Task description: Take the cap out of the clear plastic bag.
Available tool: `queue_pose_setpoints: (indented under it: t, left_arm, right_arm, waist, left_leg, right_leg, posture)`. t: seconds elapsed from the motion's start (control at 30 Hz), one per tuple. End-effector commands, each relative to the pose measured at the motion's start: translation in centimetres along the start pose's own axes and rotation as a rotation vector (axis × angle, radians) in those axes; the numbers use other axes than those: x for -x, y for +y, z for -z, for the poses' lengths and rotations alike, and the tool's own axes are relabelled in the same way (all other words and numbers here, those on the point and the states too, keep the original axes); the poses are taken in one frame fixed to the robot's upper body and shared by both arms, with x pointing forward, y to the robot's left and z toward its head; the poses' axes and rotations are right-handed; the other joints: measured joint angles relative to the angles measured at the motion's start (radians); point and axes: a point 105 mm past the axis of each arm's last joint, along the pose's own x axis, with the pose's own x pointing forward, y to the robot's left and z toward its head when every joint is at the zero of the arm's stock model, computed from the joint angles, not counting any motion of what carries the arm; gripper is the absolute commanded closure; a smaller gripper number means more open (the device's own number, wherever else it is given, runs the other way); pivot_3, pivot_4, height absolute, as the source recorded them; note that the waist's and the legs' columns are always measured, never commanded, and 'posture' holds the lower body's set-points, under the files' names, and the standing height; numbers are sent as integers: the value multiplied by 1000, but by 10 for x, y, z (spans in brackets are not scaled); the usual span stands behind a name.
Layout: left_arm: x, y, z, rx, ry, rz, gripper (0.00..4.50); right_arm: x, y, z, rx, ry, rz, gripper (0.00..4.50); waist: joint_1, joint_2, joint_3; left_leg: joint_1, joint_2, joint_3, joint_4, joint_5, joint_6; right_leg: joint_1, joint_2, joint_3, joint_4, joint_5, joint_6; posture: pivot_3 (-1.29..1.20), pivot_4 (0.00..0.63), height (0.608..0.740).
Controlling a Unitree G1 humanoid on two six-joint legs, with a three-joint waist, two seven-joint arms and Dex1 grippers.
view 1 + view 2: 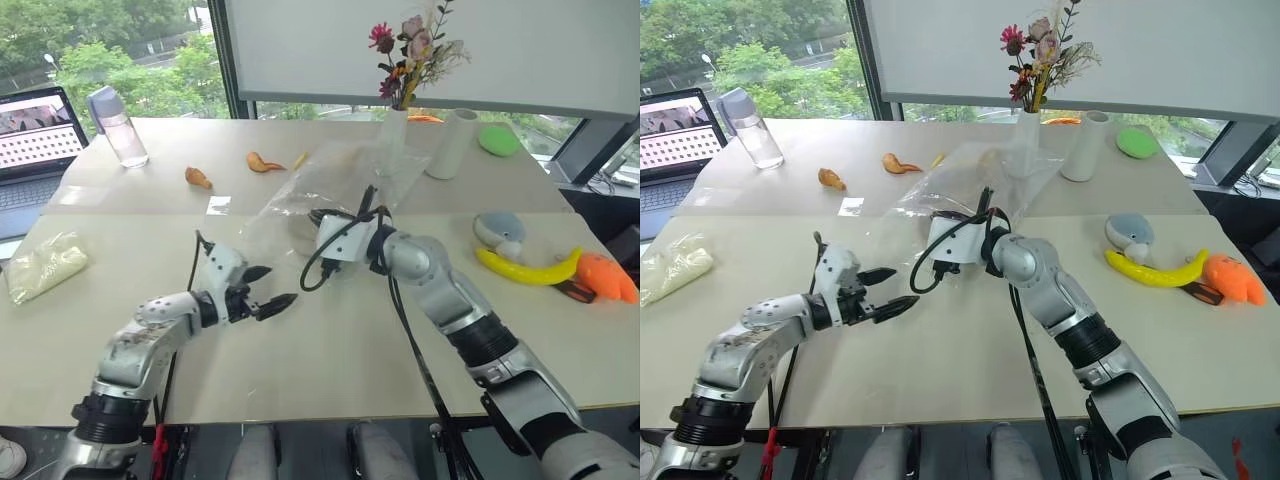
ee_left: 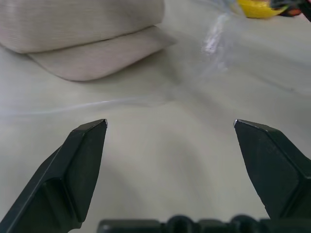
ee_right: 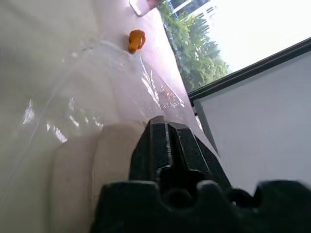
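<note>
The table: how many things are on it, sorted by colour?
Orange: 4, two small pieces, one behind the vase, plush
Yellow: 3, banana, bag of filling, small piece
Green: 1, pad
Beige: 1, cap
Clear: 2, plastic bag, bottle
White: 2, vase, cylinder
Grey: 1, plush
Total: 14

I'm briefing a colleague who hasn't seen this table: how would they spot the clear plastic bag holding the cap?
On the pale wooden table, look just in front of the white vase of dried flowers. There lies the large clear crinkly plastic bag, with a beige fabric cap showing through it. Unlike the small bag of yellowish filling at the table's left edge, it is glossy and transparent.
</note>
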Motion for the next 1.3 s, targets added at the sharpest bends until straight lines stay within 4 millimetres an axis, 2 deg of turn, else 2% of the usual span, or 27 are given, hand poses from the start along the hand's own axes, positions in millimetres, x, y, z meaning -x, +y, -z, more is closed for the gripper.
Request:
queue_pose_setpoints:
  t: [0.03, 0.17, 0.47, 0.83, 0.97, 1.1, 1.3]
  left_arm:
    - [-14, 2, -22, 14, -80, -57, 0]
    - [-24, 4, -30, 55, -118, -82, 0]
    - [-27, 10, -35, 74, -128, -106, 0]
    - [-39, 15, -36, 86, -130, -166, 0]
    - [-48, 17, -33, 152, -149, -201, 0]
    - [-53, 12, -27, 383, -161, -166, 0]
    - [-45, 4, -27, 776, -275, -94, 0]
  right_arm:
    - [1, -28, -8, 48, -20, 90, 4474]
    - [1, -30, -3, 82, 6, 107, 4474]
    - [4, -36, 4, 117, 40, 138, 4474]
    - [7, -46, -5, 134, 6, 175, 4474]
    - [6, -50, -10, 133, -9, 189, 4474]
    - [5, -53, -13, 117, -21, 199, 4474]
    - [7, -60, -10, 89, -13, 224, 4474]
  waist:
    - [3, 0, 0]
    - [2, 0, 0]
    - [-1, 0, 0]
    - [0, 0, 0]
    - [0, 0, 0]
    - [-1, 0, 0]
    - [-2, 0, 0]
  left_leg:
    - [0, 0, 0, 0, 0, 0]
    - [0, 0, 0, 0, 0, 0]
    - [0, -1, -1, 0, 0, 0]
    - [0, -1, -1, 0, 0, 0]
    - [0, -1, -1, 0, 0, 0]
    - [0, -1, -1, 0, 0, 0]
    - [0, -1, -1, 0, 0, 0]
  right_leg:
    - [0, 0, 0, 0, 0, 0]
    - [0, 0, 0, 0, 0, 0]
    - [0, 0, 0, 0, 0, 0]
    - [0, 0, 0, 0, 0, 0]
    - [1, 0, 0, 0, 0, 1]
    - [0, 0, 0, 0, 0, 1]
    - [1, 0, 0, 0, 0, 1]
  posture:
    - [0, 150, 740]
    - [0, 150, 740]
    - [0, 150, 740]
    - [0, 150, 740]
    - [0, 150, 740]
    - [0, 150, 740]
    - [0, 150, 740]
